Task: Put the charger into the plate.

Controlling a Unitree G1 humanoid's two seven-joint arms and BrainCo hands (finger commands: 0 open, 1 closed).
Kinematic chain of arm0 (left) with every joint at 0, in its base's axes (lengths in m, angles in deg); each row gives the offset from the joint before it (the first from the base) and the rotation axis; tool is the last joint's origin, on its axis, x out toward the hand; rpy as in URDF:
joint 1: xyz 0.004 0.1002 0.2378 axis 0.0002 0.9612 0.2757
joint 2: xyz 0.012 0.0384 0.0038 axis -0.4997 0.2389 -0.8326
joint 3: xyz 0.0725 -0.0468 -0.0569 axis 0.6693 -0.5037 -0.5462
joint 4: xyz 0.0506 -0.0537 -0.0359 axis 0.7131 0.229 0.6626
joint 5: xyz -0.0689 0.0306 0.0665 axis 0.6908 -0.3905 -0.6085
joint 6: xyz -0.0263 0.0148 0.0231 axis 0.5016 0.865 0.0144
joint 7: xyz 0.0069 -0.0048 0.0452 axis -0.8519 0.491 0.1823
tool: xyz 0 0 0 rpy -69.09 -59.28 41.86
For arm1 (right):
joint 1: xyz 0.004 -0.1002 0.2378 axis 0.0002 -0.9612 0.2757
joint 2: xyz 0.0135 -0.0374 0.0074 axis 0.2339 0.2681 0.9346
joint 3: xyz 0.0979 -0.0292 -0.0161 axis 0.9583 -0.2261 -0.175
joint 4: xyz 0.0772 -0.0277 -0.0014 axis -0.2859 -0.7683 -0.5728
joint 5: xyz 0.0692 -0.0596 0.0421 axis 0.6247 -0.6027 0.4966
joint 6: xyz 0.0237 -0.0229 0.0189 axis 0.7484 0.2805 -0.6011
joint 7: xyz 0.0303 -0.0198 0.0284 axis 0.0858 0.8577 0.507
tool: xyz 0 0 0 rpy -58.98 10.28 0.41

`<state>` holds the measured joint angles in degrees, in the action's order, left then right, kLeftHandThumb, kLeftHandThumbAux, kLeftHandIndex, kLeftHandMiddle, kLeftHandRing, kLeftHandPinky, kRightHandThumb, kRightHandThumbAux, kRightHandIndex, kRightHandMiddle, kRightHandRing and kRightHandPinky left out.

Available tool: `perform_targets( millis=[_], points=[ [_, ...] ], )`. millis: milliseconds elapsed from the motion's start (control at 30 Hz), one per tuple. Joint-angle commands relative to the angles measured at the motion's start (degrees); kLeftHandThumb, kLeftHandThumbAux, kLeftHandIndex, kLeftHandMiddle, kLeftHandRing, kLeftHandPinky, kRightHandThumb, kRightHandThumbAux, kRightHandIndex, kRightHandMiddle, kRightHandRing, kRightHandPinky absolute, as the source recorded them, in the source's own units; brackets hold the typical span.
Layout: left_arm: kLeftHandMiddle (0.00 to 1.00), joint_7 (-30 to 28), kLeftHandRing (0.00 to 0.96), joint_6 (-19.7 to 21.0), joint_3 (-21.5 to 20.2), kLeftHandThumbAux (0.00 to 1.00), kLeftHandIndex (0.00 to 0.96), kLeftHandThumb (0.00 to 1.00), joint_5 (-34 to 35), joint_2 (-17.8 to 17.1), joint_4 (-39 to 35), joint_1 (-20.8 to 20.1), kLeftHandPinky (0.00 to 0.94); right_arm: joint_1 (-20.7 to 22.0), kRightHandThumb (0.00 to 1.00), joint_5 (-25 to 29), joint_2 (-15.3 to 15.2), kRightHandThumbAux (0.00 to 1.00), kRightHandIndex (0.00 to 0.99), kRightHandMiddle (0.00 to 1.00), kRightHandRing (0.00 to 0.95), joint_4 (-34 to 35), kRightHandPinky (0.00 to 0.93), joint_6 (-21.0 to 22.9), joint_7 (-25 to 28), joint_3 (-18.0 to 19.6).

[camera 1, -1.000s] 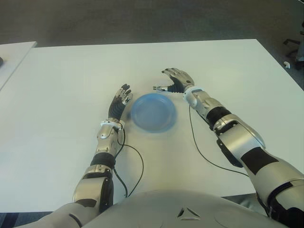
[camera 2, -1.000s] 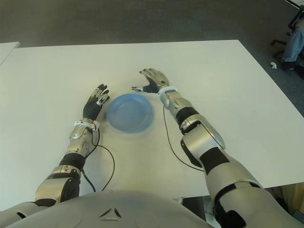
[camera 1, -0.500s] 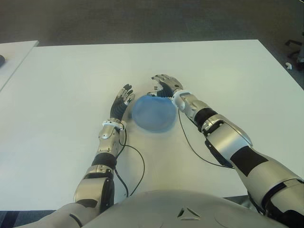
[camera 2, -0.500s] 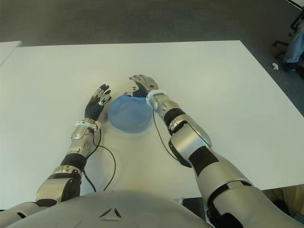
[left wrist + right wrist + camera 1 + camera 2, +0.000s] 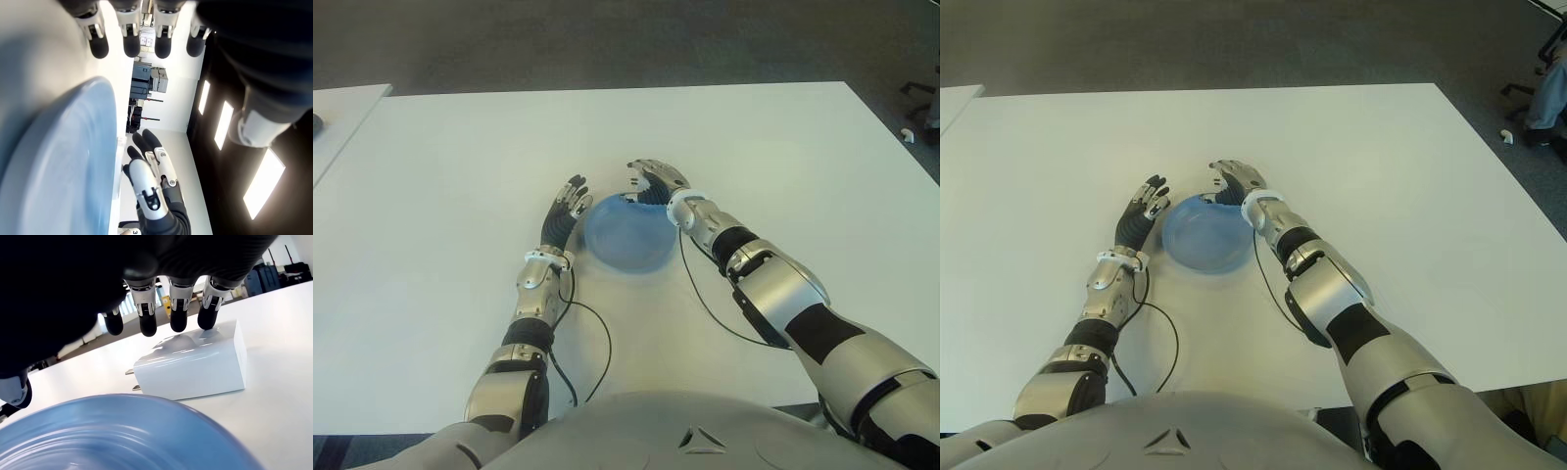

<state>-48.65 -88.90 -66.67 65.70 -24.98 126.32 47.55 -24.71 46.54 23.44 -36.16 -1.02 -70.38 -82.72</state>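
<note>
A blue plate [image 5: 625, 238] sits mid-table between my two hands. The white charger [image 5: 195, 367] lies flat on the table just beyond the plate's far rim [image 5: 146, 406], prongs pointing sideways. My right hand [image 5: 651, 182] arches over it at that rim, fingers spread, with the fingertips [image 5: 178, 318] at the charger's top far edge and no grip closed around it. In the eye views the hand hides part of the charger. My left hand [image 5: 565, 208] shows beside the plate's left edge, fingers straight and holding nothing.
The white table [image 5: 783, 147] stretches wide around the plate. Thin black cables [image 5: 597, 333] trail from both wrists across the near part of the table. A second white table [image 5: 342, 108] stands at the far left, with dark floor beyond.
My right hand has moved left and closer to the plate's far rim, fingers curving down over the charger. The left hand and the plate have stayed put.
</note>
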Motion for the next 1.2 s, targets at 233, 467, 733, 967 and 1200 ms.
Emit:
perform_targets(
  millis=[233, 467, 733, 967, 1200],
  points=[
    [0.022, -1.08, 0.010, 4.36, -0.22, 0.561, 0.000, 0.054, 1.73, 0.41, -1.63, 4.06, 0.016, -4.30, 0.000, 8.00, 0.60, 0.408, 0.000, 0.004, 0.009, -1.13, 0.001, 0.31, 6.09, 7.10],
    [0.039, -2.05, 0.025, 6.17, -0.41, 0.569, 0.000, 0.068, 3.21, 0.12, -3.21, 4.67, 0.030, -5.22, 0.000, 12.43, 0.89, 0.448, 0.000, 0.052, 0.060, -1.12, 0.018, 0.29, 9.27, 11.42],
    [0.048, -2.74, 0.032, 7.48, -0.79, 0.572, 0.000, 0.063, 4.14, -0.37, -4.04, 4.95, 0.031, -5.85, 0.000, 17.30, 1.15, 0.472, 0.000, 0.033, 0.047, -1.02, 0.005, -0.34, 12.19, 16.47],
    [0.051, -2.91, 0.036, 8.42, -1.12, 0.575, 0.000, 0.052, 4.91, -0.57, -4.31, 4.91, 0.040, -6.35, 0.000, 20.40, 1.04, 0.458, 0.000, 0.011, 0.023, -1.01, 0.000, -0.86, 14.12, 19.80],
    [0.057, -3.43, 0.038, 8.84, -1.43, 0.570, 0.000, 0.043, 5.75, -0.75, -4.13, 4.73, 0.021, -6.89, 0.002, 23.06, 0.14, 0.458, 0.000, 0.000, 0.004, -0.80, 0.036, -1.24, 14.40, 23.25]
  ],
)
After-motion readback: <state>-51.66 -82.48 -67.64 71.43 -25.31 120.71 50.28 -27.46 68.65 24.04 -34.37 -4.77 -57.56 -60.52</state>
